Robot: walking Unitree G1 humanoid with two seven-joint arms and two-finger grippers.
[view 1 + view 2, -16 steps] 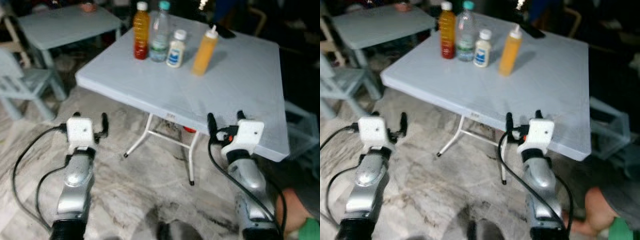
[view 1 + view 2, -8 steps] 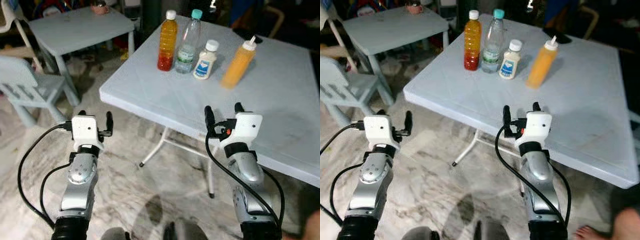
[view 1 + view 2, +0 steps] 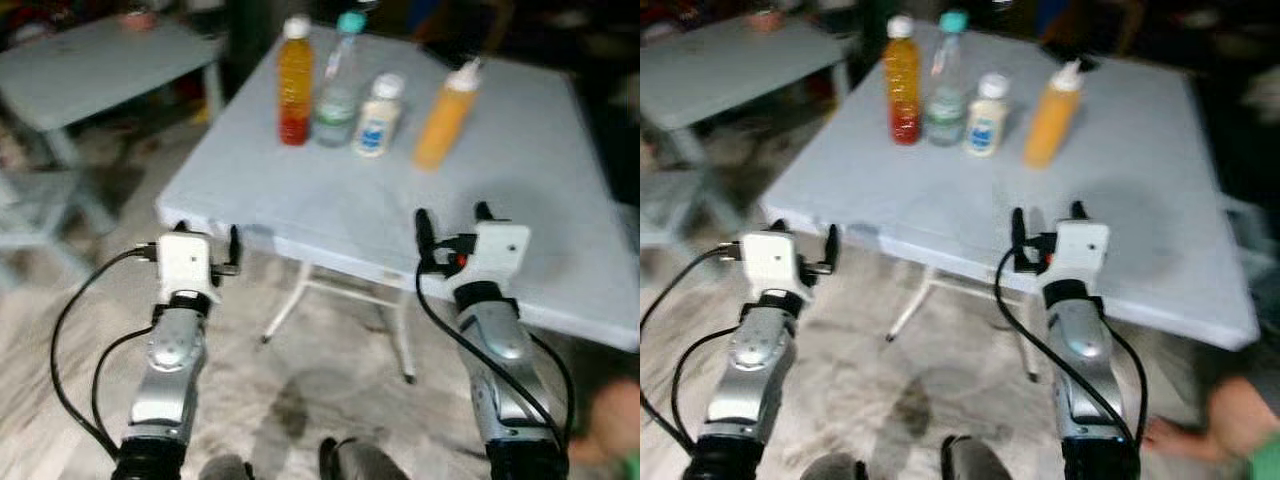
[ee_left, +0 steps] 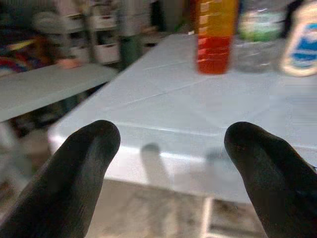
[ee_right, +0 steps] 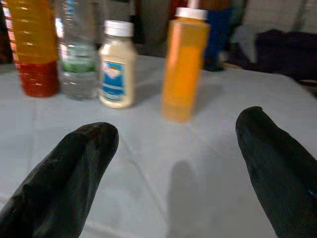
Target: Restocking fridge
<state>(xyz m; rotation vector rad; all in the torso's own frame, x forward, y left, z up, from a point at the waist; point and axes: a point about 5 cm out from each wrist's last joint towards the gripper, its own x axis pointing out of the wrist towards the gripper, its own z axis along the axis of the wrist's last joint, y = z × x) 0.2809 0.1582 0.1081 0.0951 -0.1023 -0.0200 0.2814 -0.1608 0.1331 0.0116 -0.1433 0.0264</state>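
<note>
Both claws (image 5: 173, 168) wide open, empty

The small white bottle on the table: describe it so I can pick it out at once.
On the pale folding table, four bottles stand in a row at the far side. The small white bottle is third from the robot's left, between the clear water bottle and the orange squeeze bottle. It is the shortest, with a blue label.
</note>
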